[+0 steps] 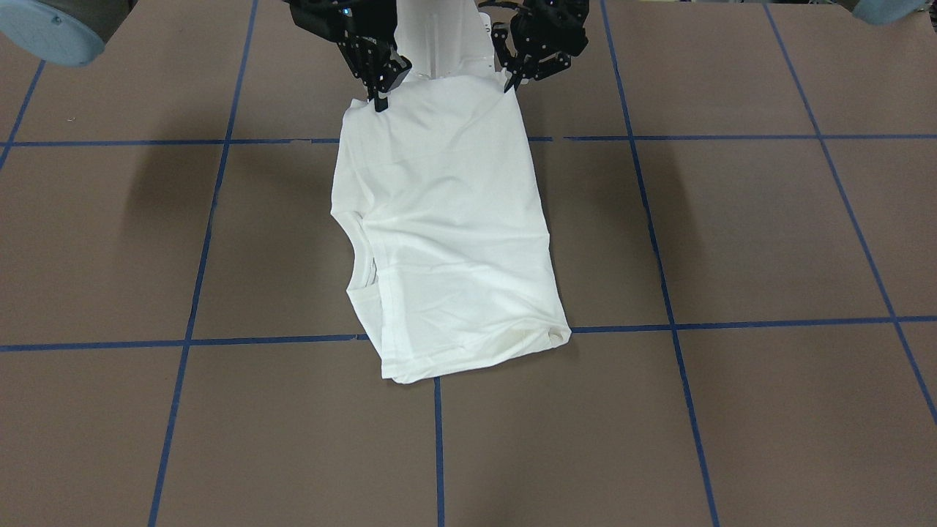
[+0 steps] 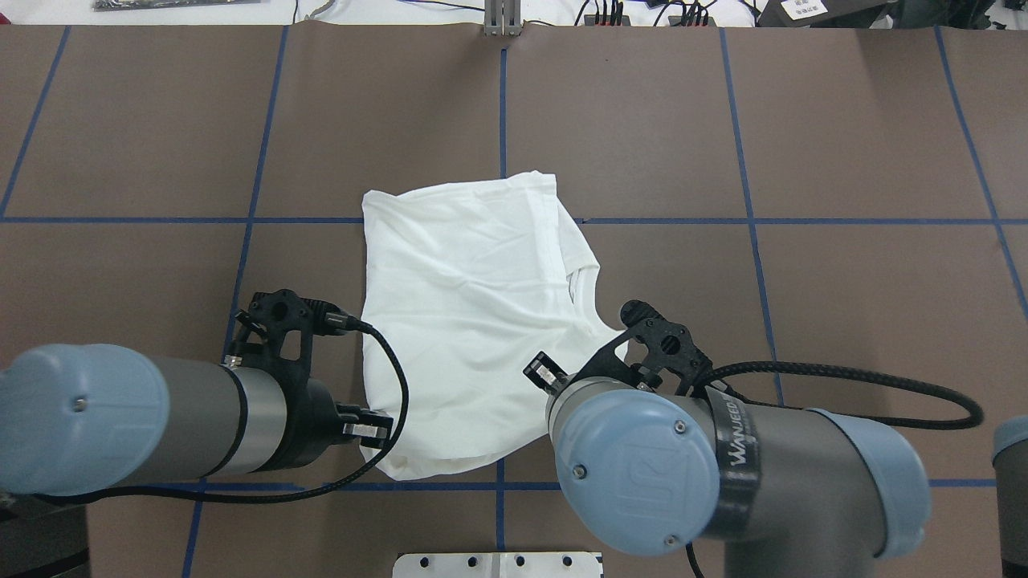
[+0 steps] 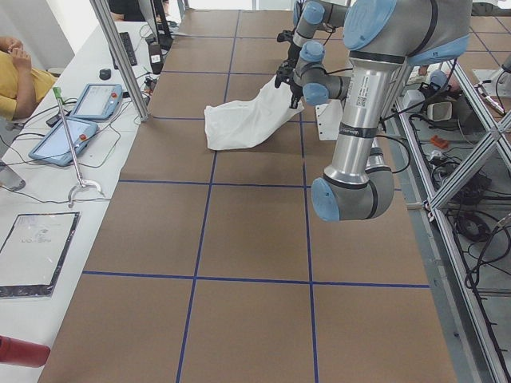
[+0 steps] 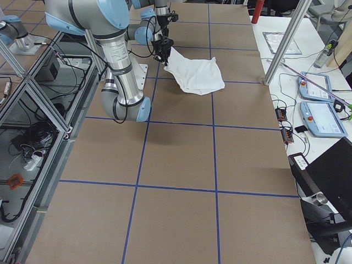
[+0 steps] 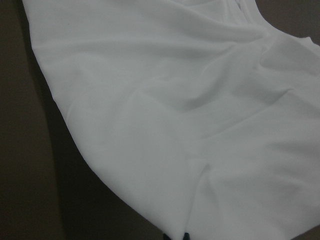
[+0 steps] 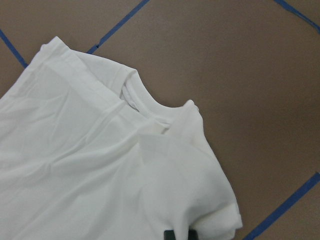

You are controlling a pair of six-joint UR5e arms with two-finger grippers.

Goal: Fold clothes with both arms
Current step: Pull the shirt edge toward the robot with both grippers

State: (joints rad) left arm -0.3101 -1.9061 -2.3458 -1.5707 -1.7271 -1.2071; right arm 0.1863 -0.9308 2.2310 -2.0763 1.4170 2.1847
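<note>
- T-shirt, white and folded into a long panel, runs straight out from both grippers across the brown table. The end nearest the grippers is lifted off the surface and slopes down. The far end lies flat, well away from the fingertips.
- Left arm and right arm, grey with light-blue joint caps, reach in side by side. Each wrist is over its own corner of the raised edge.
- White pedestal sits between the two grippers, behind the raised edge.
- Right gripper has its black fingers drawn together, pinching one corner of the T-shirt's near edge. In its wrist view the cloth runs right down to the fingertips.
- Left gripper is likewise clamped on the other near corner, and the cloth falls away from it in soft folds.
- Collar, ribbed and round, opens on the right gripper's side of the panel. It lies farther out than the held corner, about midway along that edge, with a fold of cloth overlapping just beside it.
- Blue tape lines cross the table in a grid. One passes under the T-shirt just beyond the grippers, and another passes under its far end.
</note>
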